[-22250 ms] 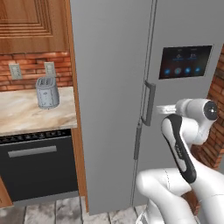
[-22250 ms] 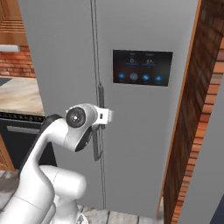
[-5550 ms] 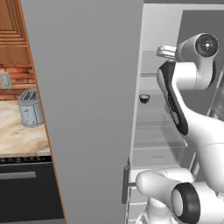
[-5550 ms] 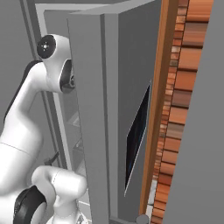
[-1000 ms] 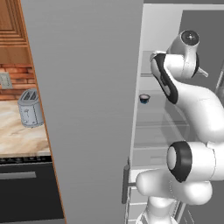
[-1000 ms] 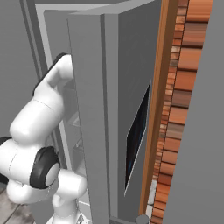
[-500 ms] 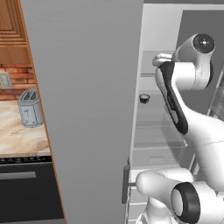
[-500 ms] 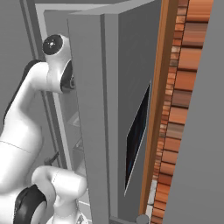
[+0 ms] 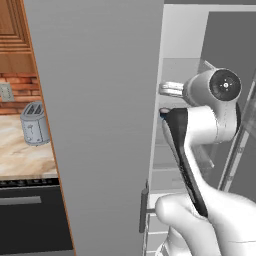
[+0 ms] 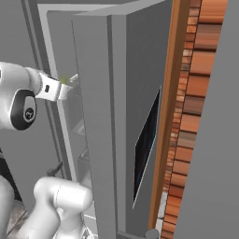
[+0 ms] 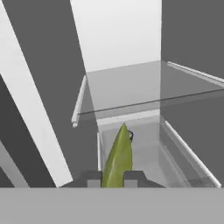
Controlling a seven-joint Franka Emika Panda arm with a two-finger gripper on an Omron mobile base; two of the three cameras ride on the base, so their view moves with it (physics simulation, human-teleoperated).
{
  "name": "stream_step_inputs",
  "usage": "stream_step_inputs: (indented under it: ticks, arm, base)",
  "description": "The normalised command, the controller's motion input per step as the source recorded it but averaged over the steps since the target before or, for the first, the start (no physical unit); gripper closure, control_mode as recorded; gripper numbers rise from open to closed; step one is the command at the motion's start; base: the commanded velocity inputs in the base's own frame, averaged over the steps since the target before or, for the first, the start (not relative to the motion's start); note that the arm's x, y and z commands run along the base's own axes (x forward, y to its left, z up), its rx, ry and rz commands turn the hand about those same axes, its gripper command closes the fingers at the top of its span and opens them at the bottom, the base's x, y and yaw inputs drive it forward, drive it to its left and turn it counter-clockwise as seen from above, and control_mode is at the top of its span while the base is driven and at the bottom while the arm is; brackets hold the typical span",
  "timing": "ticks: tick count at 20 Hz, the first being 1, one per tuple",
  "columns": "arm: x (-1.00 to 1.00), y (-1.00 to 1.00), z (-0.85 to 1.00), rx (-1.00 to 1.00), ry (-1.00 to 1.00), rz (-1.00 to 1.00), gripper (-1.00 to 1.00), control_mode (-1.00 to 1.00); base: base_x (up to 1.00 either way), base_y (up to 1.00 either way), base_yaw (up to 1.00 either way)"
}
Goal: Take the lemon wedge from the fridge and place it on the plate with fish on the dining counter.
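1. Left base view: tall flat-fronted grey fridge [image 9: 100, 125] stands with its left door shut, so the door's flat grey face covers the middle of the picture. A thin dark bar handle [image 9: 144, 210] runs along the door's lower right edge. White arm [image 9: 200, 125] reaches past that edge into the white interior. Small grey toaster [image 9: 35, 123] sits on the marbled kitchen worktop [image 9: 22, 160] at left, in front of a red brick wall, with a black oven front [image 9: 30, 220] below.

2. Right base view: right fridge door, carrying the black touch panel [image 10: 147, 149], is open and seen nearly edge-on. The arm's wrist points into the compartment between the doors. A small yellow-green lemon wedge [image 10: 64, 80] shows at the gripper [image 10: 67, 84]. Red brick wall [image 10: 191, 116] fills the right.

3. Hand view: gripper [image 11: 113, 178] jaws stand close together, clamped on the lemon wedge [image 11: 117, 159], which rises as a narrow yellow-green sliver between the two dark fingertips [image 11: 133, 177]. Beyond it lie a clear glass shelf [image 11: 127, 92] and, lower down, a clear bin. The wedge is inside the fridge, clear of the shelf.
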Motion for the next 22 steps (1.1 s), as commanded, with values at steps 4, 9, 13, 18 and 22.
stream_step_inputs:
  ticks: [4,9,13,18,22]
  arm:
    - [-0.50,0.45,0.00,0.03,0.00,0.00,1.00,1.00]
    - [0.00,0.00,0.00,0.00,0.00,0.00,1.00,1.00]
    - [0.00,0.00,0.00,0.00,0.00,0.00,1.00,1.00]
    - [0.00,0.00,0.00,0.00,0.00,0.00,1.00,1.00]
    - [0.00,0.00,0.00,0.00,0.00,0.00,1.00,1.00]
  base:
    - [-0.50,0.41,0.00]
    - [-1.00,0.80,0.04]
    - [-0.52,0.43,0.64]
    - [0.00,0.14,0.93]
    - [0.00,0.14,0.94]
